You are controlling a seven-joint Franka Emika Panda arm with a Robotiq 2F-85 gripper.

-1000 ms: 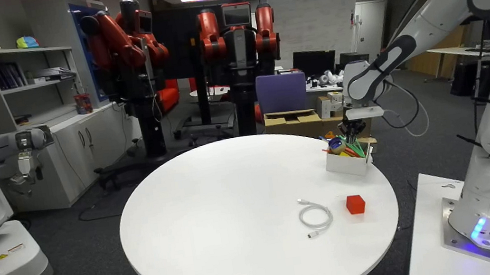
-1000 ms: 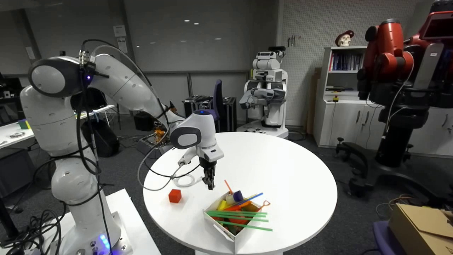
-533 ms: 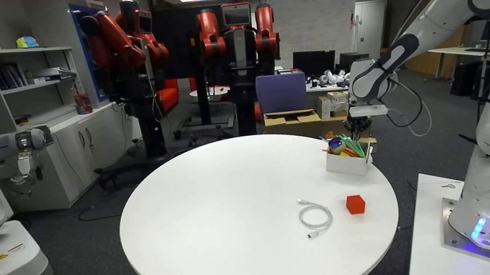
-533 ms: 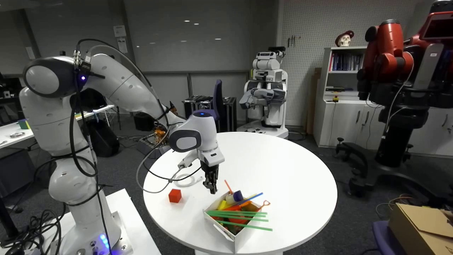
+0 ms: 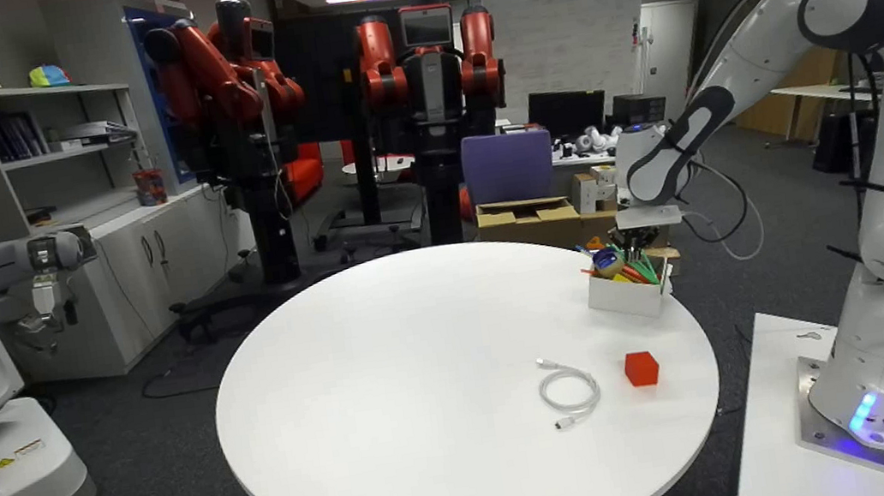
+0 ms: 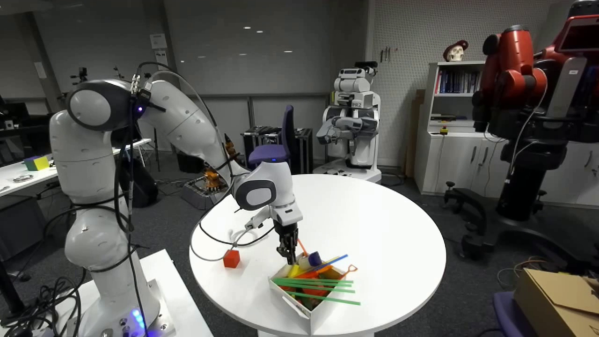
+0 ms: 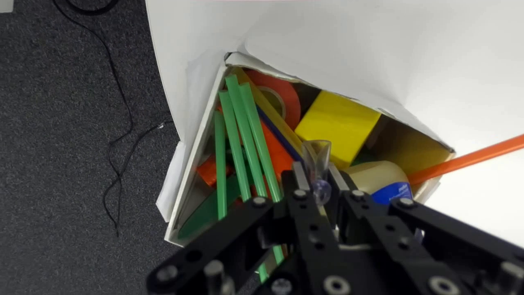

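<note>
As it hung pointing downward above the lidless white box (image 5: 624, 298), the end effector (image 7: 319, 176) stood nearly closed, its jaws parted only by a narrow gap and gripping a clear piece (image 7: 316, 153). For a sound hold on so smooth-looking a part, I judged a moderate, even squeeze and a vertical posture best: green straws (image 7: 247, 135) ran close on one side and a cream-and-blue container (image 7: 374, 175) sat on the other, leaving little room for sideways drift. Whether the piece touched anything below could not be told from where I stood. It was transparent, flared at its far end and narrowing toward the grip, where a rounded, violet-tinged bulb showed; colours beneath came through its wall. A yellow block (image 7: 337, 123) appeared just beside the flared end. The box rested near the edge of the white tabletop (image 5: 425, 371), with a red cube (image 5: 642, 369) apart from it.
</note>
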